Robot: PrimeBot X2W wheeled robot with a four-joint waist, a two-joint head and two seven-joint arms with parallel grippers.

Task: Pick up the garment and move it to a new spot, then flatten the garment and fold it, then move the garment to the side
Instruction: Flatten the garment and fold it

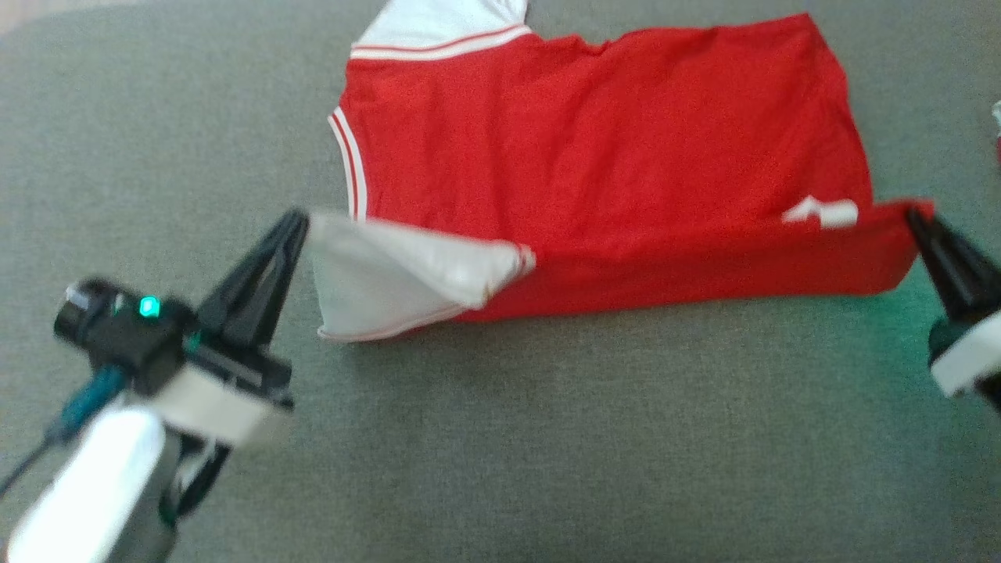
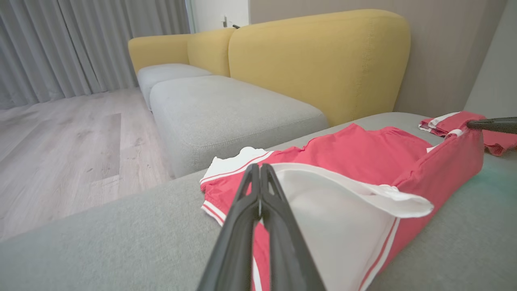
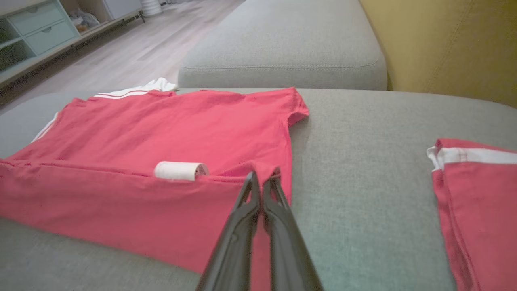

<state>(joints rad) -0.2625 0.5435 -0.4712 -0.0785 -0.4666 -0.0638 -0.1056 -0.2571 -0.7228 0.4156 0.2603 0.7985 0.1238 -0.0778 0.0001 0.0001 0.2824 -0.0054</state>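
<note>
- Head view: left tool (image 1: pixel 301 221) and right tool (image 1: pixel 916 219), both clamped on the garment's (image 1: pixel 594 133) near corners, hold that edge lifted, apparently for folding; garment lies toward the cushion's (image 1: pixel 547 438) far edge
- Left wrist view: tool pinches the white sleeve (image 2: pixel 335 218)
- Right wrist view: tool pinches a red corner

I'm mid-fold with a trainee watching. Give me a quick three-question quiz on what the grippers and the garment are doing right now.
1. True or false: the left gripper and the right gripper are each shut on the garment.
2. Which part does the left gripper hold? A. a white sleeve. B. the collar. C. a red hem corner.
3. Fill in: the garment lies on a grey ___.
Key: 1. true; 2. A; 3. cushion.
</note>
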